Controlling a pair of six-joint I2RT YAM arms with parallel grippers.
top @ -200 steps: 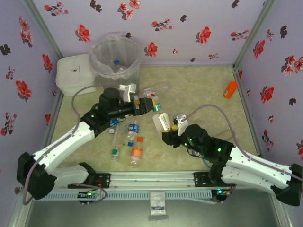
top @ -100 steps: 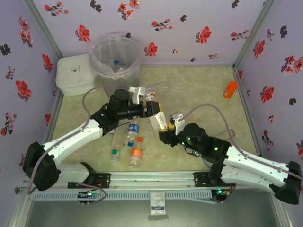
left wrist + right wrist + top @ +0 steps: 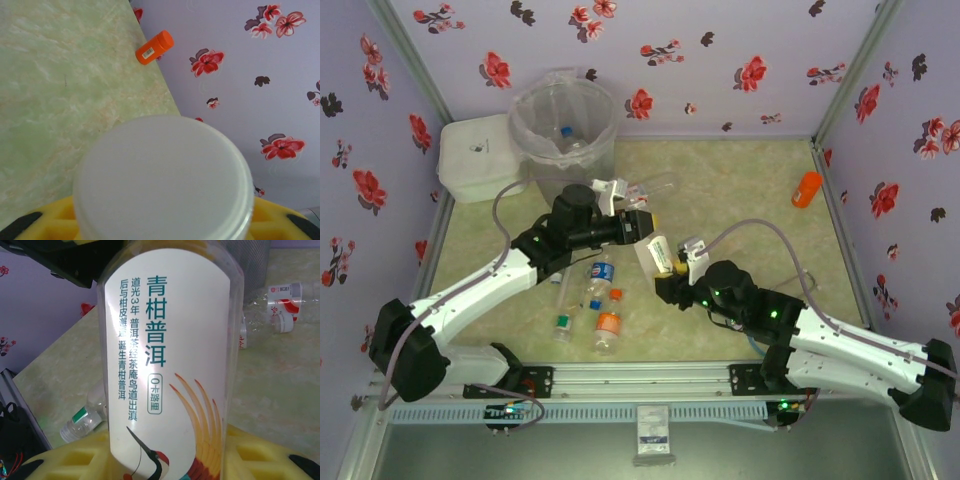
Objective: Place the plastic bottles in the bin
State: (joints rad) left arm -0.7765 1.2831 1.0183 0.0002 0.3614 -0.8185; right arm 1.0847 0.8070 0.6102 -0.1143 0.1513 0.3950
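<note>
A: How is the white-labelled clear plastic bottle (image 3: pixel 653 250) expected to handle, and where is it found?

B: It is held in the air above the green marbled tabletop (image 3: pixel 740 190), between the two arms and well apart from the tall translucent grey bin lined with a clear bag (image 3: pixel 563 125). It is judged to be light and thin-walled. Some give under pressure and a slick label are to be expected, so a hold across the body or around the stiffer end is preferred.

A: What is gripped by each end effector?

B: The right end effector (image 3: pixel 667 266) is clenched on the labelled body, with its yellow pads (image 3: pixel 260 452) set on both sides. The left end effector (image 3: pixel 646 236) is seen closed about the white round end of the same bottle, which is flanked by yellow in the left wrist view. That end is the cap.
</note>
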